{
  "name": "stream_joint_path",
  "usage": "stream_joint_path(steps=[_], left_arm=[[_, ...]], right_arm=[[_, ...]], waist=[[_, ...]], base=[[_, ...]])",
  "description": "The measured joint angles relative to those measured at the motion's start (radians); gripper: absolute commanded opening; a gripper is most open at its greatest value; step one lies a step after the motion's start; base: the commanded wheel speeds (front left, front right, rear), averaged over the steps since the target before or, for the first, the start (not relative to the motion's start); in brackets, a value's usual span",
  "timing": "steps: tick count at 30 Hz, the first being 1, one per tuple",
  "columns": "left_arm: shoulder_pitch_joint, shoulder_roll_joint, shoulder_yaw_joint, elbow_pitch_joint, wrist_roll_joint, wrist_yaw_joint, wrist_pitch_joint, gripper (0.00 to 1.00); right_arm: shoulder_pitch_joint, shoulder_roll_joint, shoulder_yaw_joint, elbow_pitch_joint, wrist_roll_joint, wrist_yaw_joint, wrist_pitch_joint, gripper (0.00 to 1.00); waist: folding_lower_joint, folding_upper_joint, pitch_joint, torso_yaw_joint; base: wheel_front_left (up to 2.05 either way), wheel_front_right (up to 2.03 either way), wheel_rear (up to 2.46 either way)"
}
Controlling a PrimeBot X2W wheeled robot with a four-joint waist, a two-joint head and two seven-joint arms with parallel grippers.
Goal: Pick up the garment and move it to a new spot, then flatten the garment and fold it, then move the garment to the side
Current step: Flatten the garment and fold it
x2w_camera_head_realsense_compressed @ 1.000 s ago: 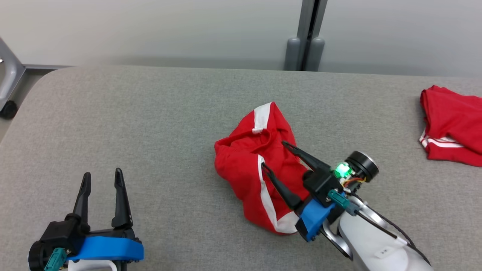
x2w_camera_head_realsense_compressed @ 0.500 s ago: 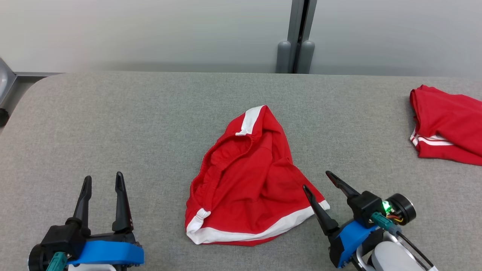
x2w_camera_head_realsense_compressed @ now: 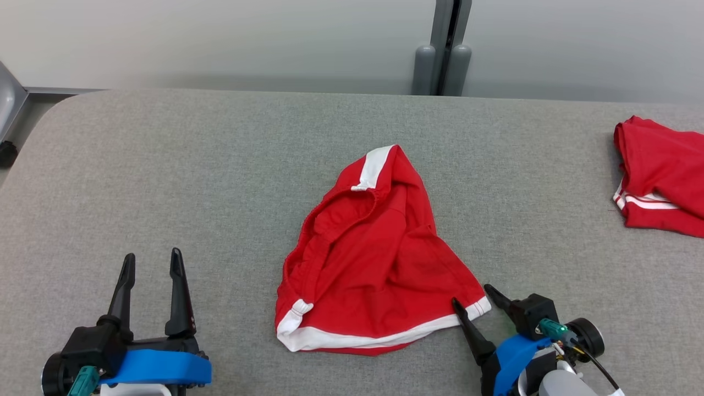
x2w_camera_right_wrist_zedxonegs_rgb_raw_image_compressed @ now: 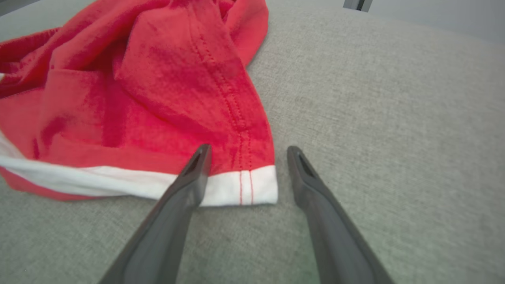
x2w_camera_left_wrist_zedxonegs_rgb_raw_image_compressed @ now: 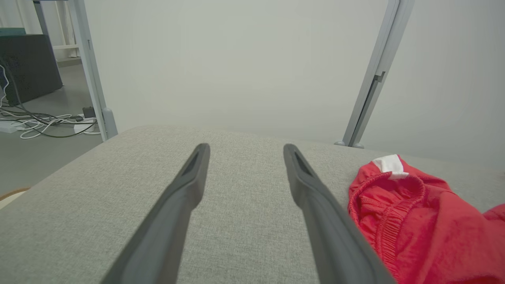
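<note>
Your right hand [x2w_camera_head_realsense_compressed: 471,294] sits near the tabletop's [x2w_camera_head_realsense_compressed: 192,165] front edge, spread wide around the white-hemmed right corner of the red garment [x2w_camera_head_realsense_compressed: 374,264]. The garment lies rumpled mid-tabletop. One finger [x2w_camera_right_wrist_zedxonegs_rgb_raw_image_compressed: 189,185] overlaps the hem, but contact is unclear. Your left hand [x2w_camera_head_realsense_compressed: 152,253], also spread and empty, waits near the front left corner with bare surface around it. A second red garment [x2w_camera_head_realsense_compressed: 660,176] lies at the right edge.

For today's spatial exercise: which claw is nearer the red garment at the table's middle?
Right. The right claw, open, sits at the white-hemmed corner of the garment; the left claw rests apart, off to its left.
</note>
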Motion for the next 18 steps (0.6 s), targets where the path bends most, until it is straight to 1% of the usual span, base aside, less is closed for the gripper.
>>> stream_joint_path(steps=[2, 3, 4, 5, 8, 10, 13, 18], left_arm=[[0.000, 0.000, 0.000, 0.000, 0.000, -0.001, 0.000, 1.00], [0.000, 0.000, 0.001, 0.000, 0.000, -0.001, 0.000, 1.00], [0.000, 0.000, 0.003, -0.001, 0.000, -0.001, 0.000, 1.00], [0.000, 0.000, 0.005, -0.002, 0.000, -0.001, 0.000, 1.00], [0.000, 0.000, 0.016, -0.003, 0.001, -0.001, 0.000, 1.00], [0.000, 0.000, 0.015, -0.002, 0.001, -0.001, 0.000, 1.00], [0.000, 0.000, 0.011, -0.002, 0.001, -0.001, 0.000, 1.00], [0.001, 0.000, 0.000, 0.000, -0.002, -0.001, 0.000, 1.00]], right_arm=[[-0.011, 0.009, 0.002, 0.035, 0.009, 0.000, 0.000, 1.00], [-0.017, 0.016, 0.005, 0.046, 0.024, 0.000, -0.002, 0.63], [-0.023, 0.019, 0.009, 0.051, 0.038, 0.000, -0.002, 0.29], [-0.028, 0.021, 0.019, 0.056, 0.049, 0.000, -0.003, 0.00], [-0.041, 0.023, 0.030, 0.061, 0.084, 0.000, -0.005, 0.00], [-0.042, 0.021, 0.015, 0.045, 0.098, 0.000, -0.004, 0.00], [-0.030, -0.001, -0.050, -0.013, 0.127, 0.000, -0.004, 0.00], [0.083, -0.042, -0.155, -0.089, 0.133, 0.000, -0.004, 0.00]], waist=[[0.0000, 0.0000, 0.004, 0.003], [0.0000, 0.0000, 0.006, 0.003], [0.0000, 0.0000, 0.008, 0.003], [0.0000, 0.0000, 0.010, 0.001], [0.0000, 0.0000, 0.012, -0.008], [0.0000, 0.0000, 0.010, -0.016], [0.0000, 0.0000, 0.004, -0.027], [0.0000, 0.0000, -0.009, -0.042]], base=[[0.00, 0.00, 0.00], [0.00, 0.00, 0.00], [0.00, 0.00, 0.00], [0.00, 0.00, 0.00], [0.00, 0.00, 0.00], [0.00, 0.00, 0.00], [0.00, 0.00, 0.00], [0.00, 0.00, 0.00]])
